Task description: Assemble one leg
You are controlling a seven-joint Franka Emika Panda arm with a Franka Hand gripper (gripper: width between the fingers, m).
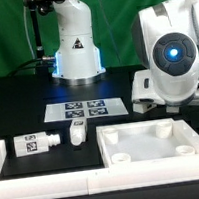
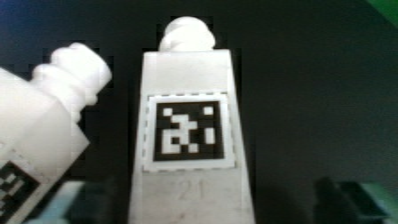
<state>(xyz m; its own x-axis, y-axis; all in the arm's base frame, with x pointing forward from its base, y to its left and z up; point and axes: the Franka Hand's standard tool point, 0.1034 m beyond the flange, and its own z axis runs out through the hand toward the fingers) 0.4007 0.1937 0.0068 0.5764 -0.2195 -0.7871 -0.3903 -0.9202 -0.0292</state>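
Observation:
In the wrist view a white leg (image 2: 189, 125) with a black-and-white tag lies lengthwise right under my gripper (image 2: 214, 205), its threaded tip pointing away. The dark fingers (image 2: 89, 200) stand on either side of its near end, open, with a gap on one side; nothing is gripped. A second leg (image 2: 50, 100) lies slanted close beside it. In the exterior view the arm's white hand (image 1: 167, 87) hangs low at the right behind the square panel (image 1: 143, 142); its fingers are hidden there. Two other legs (image 1: 30, 144) (image 1: 77, 132) lie at the left.
The marker board (image 1: 89, 109) lies in the middle of the black table before the robot base (image 1: 76, 50). A white fence rail (image 1: 48, 184) runs along the front and left. The panel has raised rims and corner holes.

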